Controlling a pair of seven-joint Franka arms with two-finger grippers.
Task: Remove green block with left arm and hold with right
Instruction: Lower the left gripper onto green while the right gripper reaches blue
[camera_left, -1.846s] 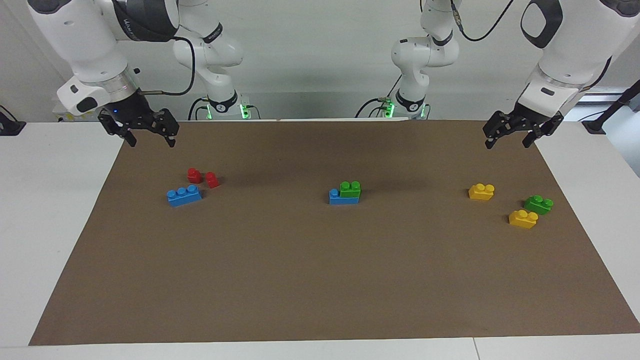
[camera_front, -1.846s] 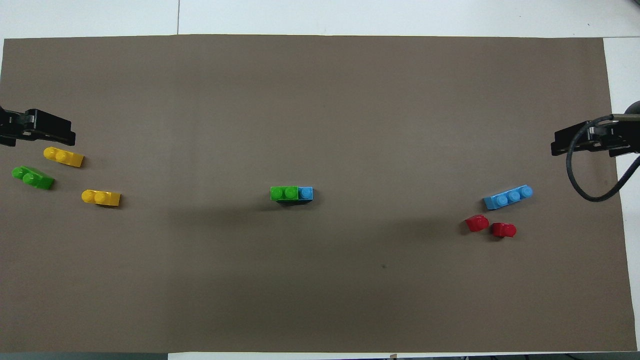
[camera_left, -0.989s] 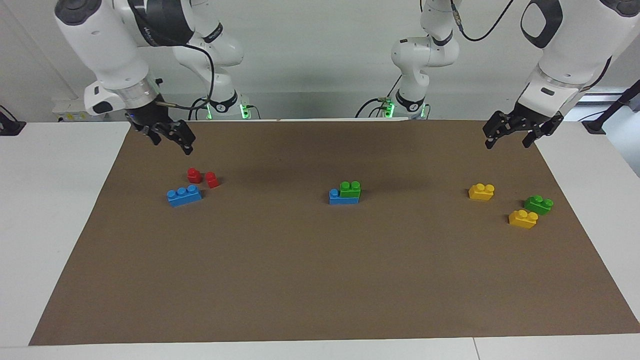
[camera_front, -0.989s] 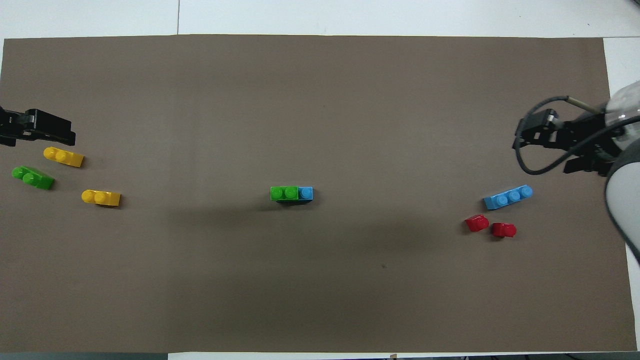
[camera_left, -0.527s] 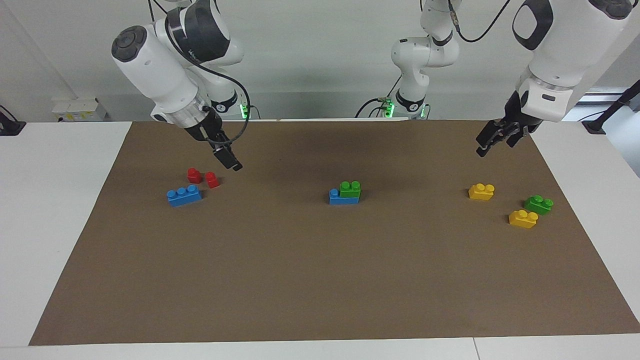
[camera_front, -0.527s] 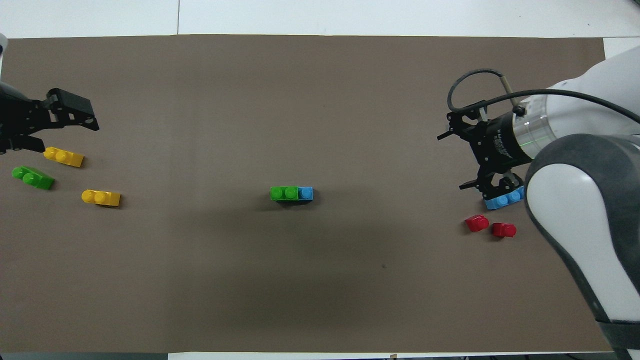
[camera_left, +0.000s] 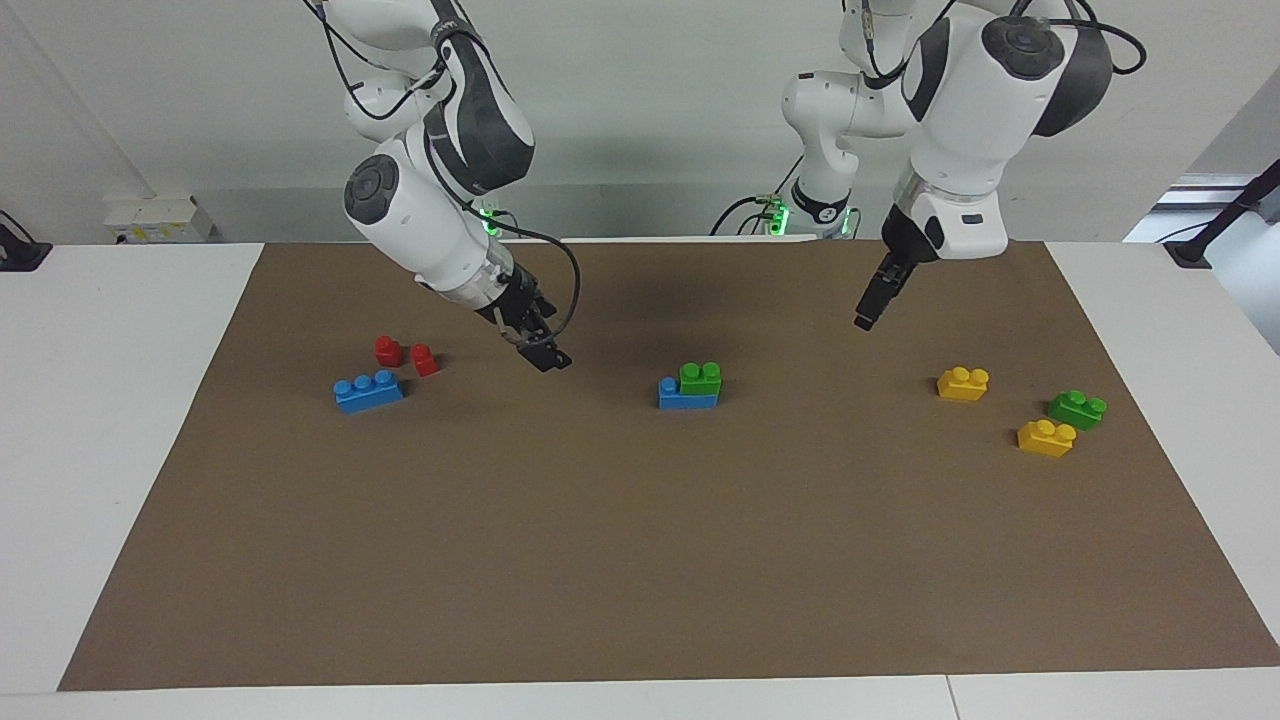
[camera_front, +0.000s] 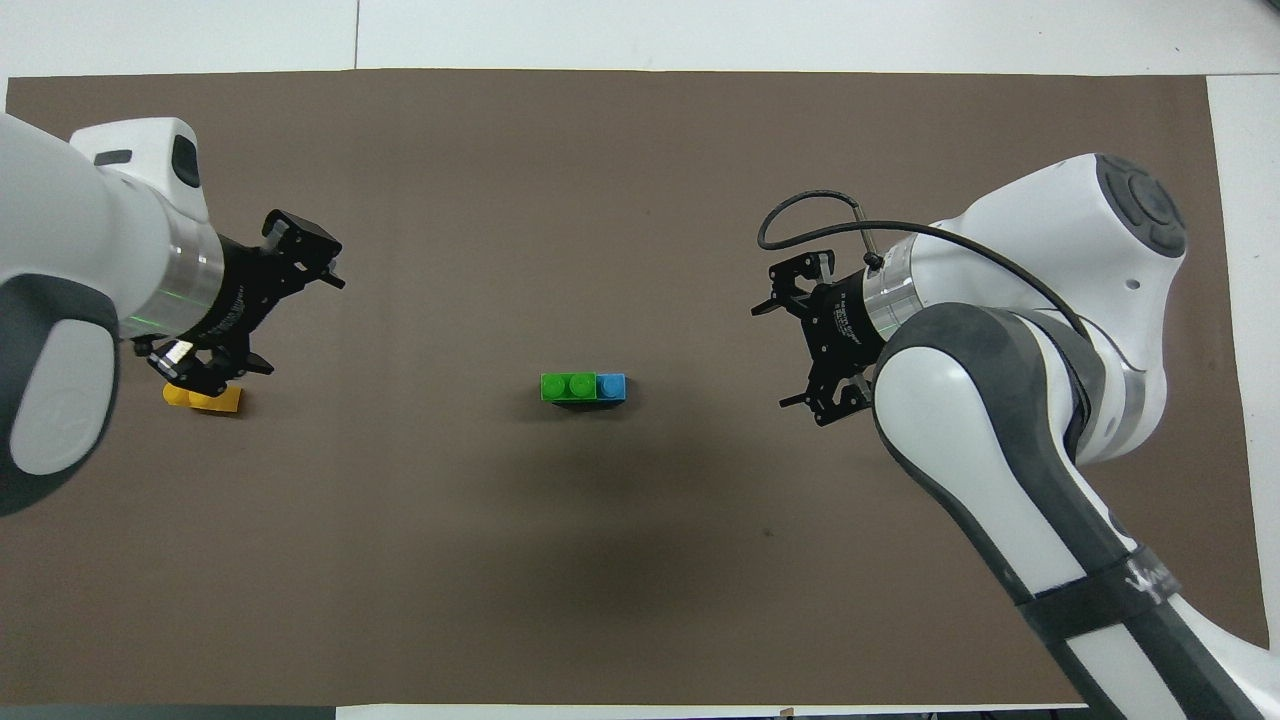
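Observation:
The green block (camera_left: 700, 378) (camera_front: 567, 386) sits on one end of a blue brick (camera_left: 687, 397) (camera_front: 612, 386) in the middle of the brown mat. My right gripper (camera_left: 547, 357) (camera_front: 775, 355) hangs open above the mat, beside the stack on the right arm's side, with nothing between its fingers. Toward the left arm's end, between the stack and the loose yellow bricks, my left gripper (camera_left: 866, 310) (camera_front: 300, 320) is raised over the mat. It is open and empty too. Neither gripper touches the stack.
A second green block (camera_left: 1077, 408) and two yellow bricks (camera_left: 963, 383) (camera_left: 1046, 437) lie at the left arm's end. At the right arm's end lie a blue three-stud brick (camera_left: 368, 390) and two red pieces (camera_left: 388, 350) (camera_left: 424, 359). The mat (camera_left: 640, 560) ends within the white table.
Both arms have swung in from the mat's ends toward the middle stack and turned their wrists, the right gripper also coming lower. The bricks have not moved.

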